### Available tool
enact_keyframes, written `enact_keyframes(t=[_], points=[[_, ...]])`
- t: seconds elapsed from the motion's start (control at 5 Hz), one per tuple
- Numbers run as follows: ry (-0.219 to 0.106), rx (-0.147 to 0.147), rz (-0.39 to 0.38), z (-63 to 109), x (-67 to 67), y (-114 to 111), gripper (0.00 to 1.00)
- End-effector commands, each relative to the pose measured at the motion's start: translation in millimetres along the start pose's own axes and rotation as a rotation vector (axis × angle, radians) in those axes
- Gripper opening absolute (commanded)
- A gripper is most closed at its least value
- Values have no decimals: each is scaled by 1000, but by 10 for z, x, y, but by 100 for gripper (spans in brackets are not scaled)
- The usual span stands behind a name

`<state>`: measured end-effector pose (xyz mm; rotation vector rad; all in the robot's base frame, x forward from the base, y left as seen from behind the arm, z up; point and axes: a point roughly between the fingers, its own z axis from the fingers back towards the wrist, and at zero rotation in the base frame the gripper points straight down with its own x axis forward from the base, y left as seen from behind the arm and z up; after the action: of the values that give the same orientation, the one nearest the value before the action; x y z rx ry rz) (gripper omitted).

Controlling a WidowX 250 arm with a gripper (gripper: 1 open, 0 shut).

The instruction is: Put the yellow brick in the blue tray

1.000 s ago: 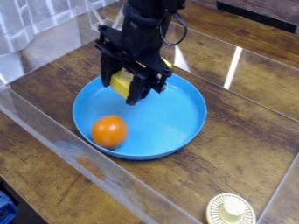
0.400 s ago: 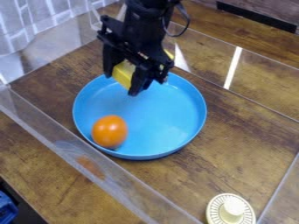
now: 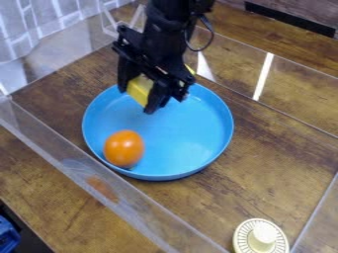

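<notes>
Overhead: yellow brick held above the blue tray's far rim

Black fingers (image 3: 149, 96) were clamped on the yellow brick (image 3: 140, 93), one on each side, pointing steeply down. Only the brick's yellow face showed between them; its top was hidden by the arm. The brick hung over the far-left part of the blue tray (image 3: 199, 148), just inside the rim; whether it touched the tray floor could not be told.

Inside the tray, an orange (image 3: 123, 148) lay near the front-left rim, well apart from the brick. Most of the tray floor was bare blue.

The tray sat on a dark wooden worktop (image 3: 284, 109) with glare streaks on its right half. A clear plastic wall (image 3: 79, 158) ran along the left and front of the work area. A cream ridged disc (image 3: 262, 237) lay at the bottom right edge of the view, well apart from the tray. Cables trailed behind the arm at the top.
</notes>
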<state>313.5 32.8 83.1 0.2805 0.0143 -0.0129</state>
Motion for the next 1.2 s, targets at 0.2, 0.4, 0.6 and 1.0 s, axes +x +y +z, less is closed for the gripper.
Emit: enact_keyframes(t=[0.2, 0.4, 0.6, 1.0], points=[[-65, 13, 4, 225, 17, 94, 100], [-63, 8, 2, 128, 67, 62, 100], [-54, 2, 3, 18, 93, 46, 100], [-61, -4, -20, -224, 142, 14, 100]])
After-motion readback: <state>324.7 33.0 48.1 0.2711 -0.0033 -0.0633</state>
